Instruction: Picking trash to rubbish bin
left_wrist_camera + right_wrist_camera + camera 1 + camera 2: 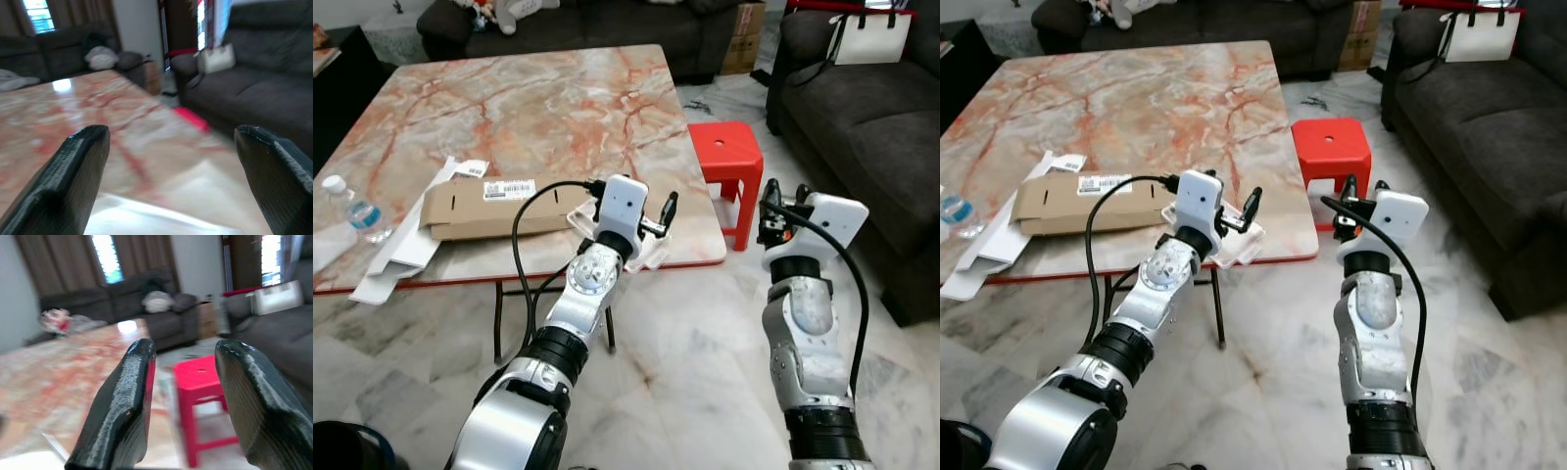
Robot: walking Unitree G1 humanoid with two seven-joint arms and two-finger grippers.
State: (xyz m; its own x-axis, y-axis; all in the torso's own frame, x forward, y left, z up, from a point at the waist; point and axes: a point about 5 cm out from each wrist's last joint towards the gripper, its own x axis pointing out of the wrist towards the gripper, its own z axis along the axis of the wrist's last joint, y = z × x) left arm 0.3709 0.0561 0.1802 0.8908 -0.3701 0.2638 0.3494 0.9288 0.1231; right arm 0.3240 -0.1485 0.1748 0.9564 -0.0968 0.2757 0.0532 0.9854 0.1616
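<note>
A crumpled clear-white plastic tray [651,253] lies at the front right corner of the marble table [558,98]. My left gripper [646,217] hovers just over it, open wide with nothing between its fingers; the left wrist view shows the pale plastic [186,208] blurred below the fingertips [78,166]. Further left on the table lie a flattened brown cardboard box [480,211], white card strips [401,250] and a small plastic water bottle [357,211]. My right gripper [783,199] is raised off the table's right side, in front of the red stool [729,157], open and empty.
The red plastic stool stands between the table and a dark sofa [871,127] on the right, which holds a white bag [871,39]. Another dark sofa [587,24] runs behind the table. A dark round object [342,446] sits at the lower left. Marble floor lies ahead.
</note>
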